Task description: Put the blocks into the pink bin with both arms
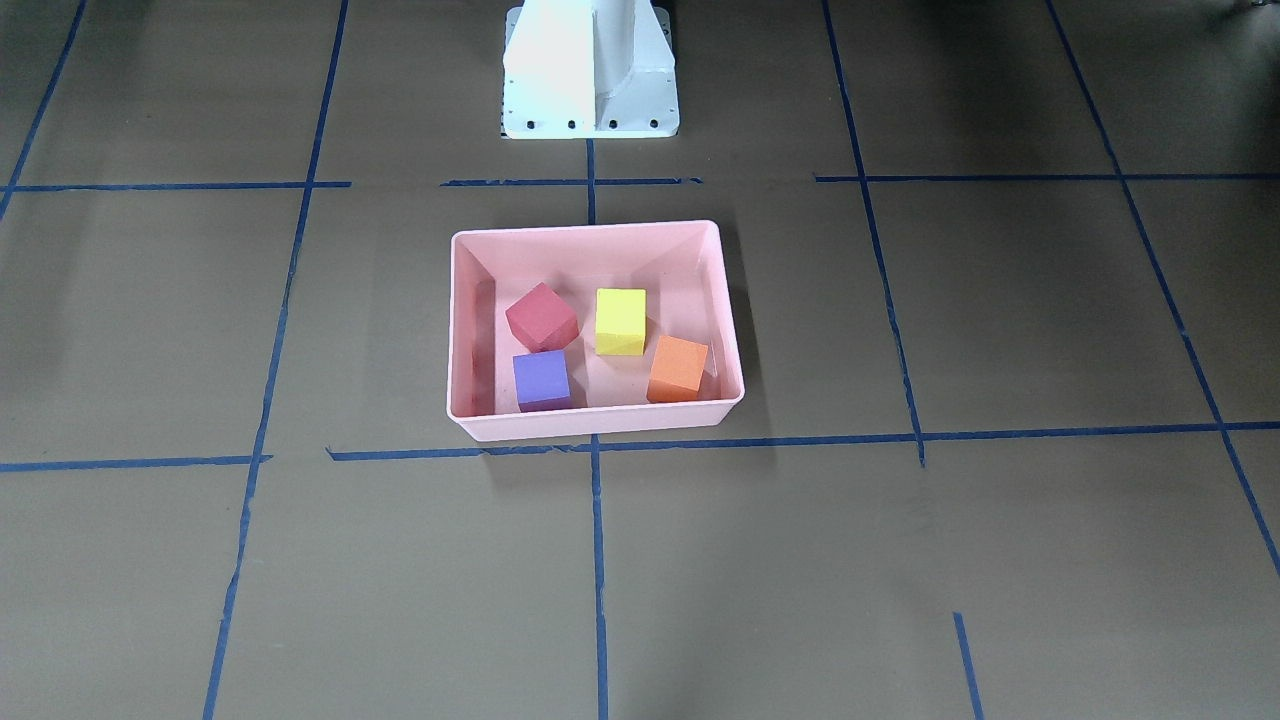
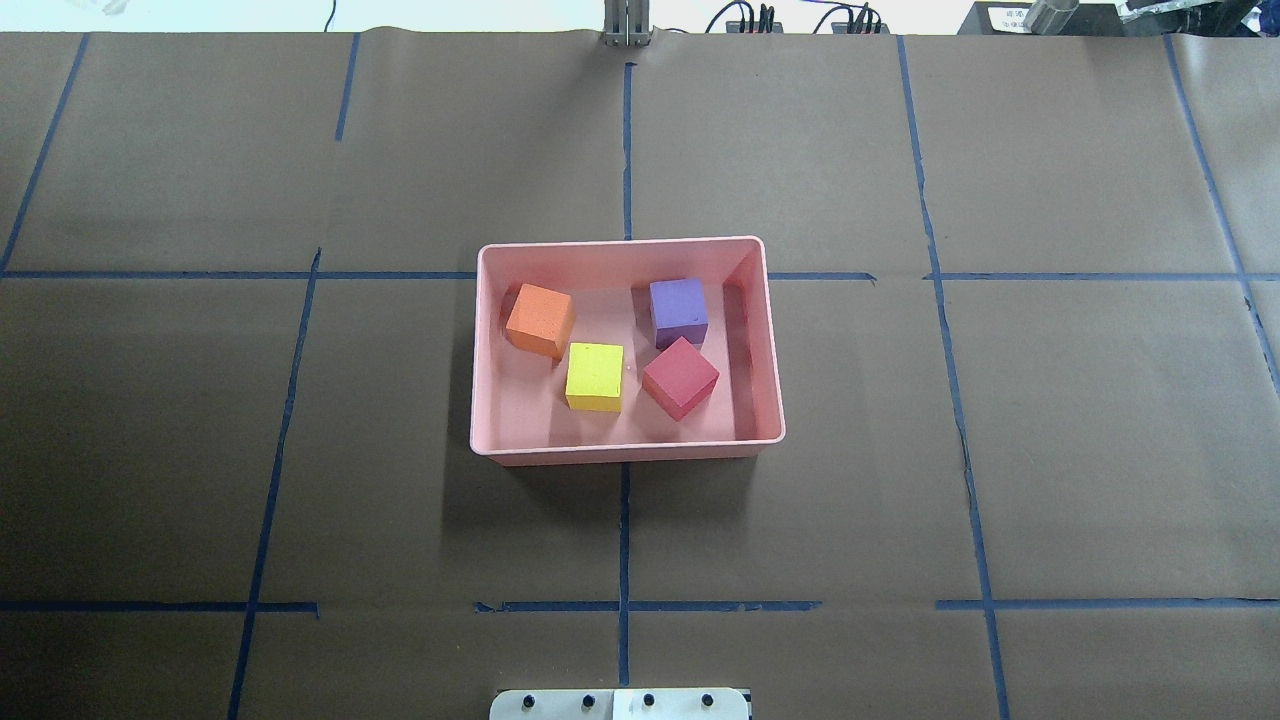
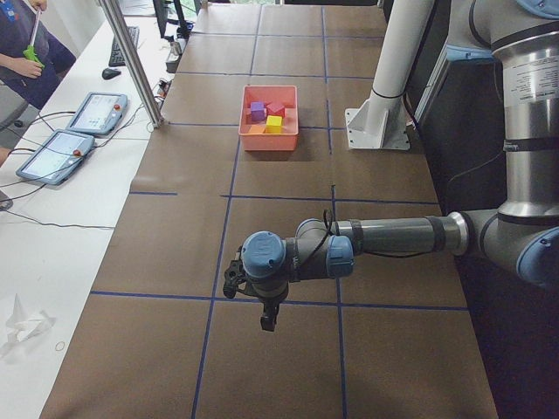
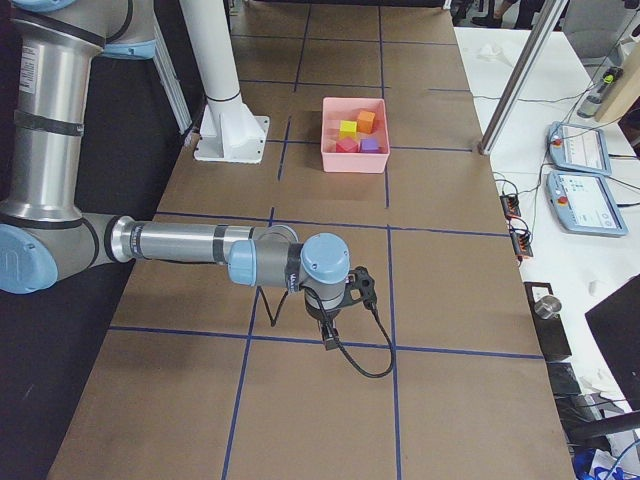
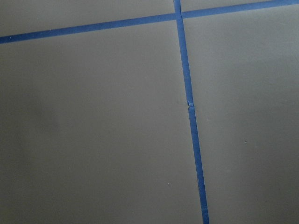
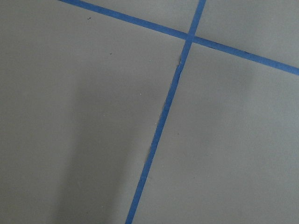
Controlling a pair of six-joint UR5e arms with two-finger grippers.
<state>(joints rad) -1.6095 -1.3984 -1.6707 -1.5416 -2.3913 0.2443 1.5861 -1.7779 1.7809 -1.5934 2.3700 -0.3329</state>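
The pink bin [image 1: 590, 232] stands mid-table and holds all four blocks: red [image 1: 541, 316], yellow-green [image 1: 620, 320], purple [image 1: 541, 380] and orange [image 1: 678, 368]. In the overhead view the bin [image 2: 620, 244] shows orange [image 2: 540, 319], yellow-green [image 2: 594, 376], purple [image 2: 679, 311] and red [image 2: 680, 377] lying apart on its floor. My left gripper [image 3: 269, 319] hangs over bare table far from the bin, seen only in the exterior left view. My right gripper [image 4: 328, 335] hangs likewise at the other end. I cannot tell whether either is open or shut. Both wrist views show only paper and tape.
The white pedestal base [image 1: 590, 70] stands behind the bin. Blue tape lines [image 2: 624, 500] grid the brown paper. A side bench with control tablets [image 3: 96, 113], a metal post [image 3: 131, 61] and a person [image 3: 26, 44] lies beyond the table's far edge.
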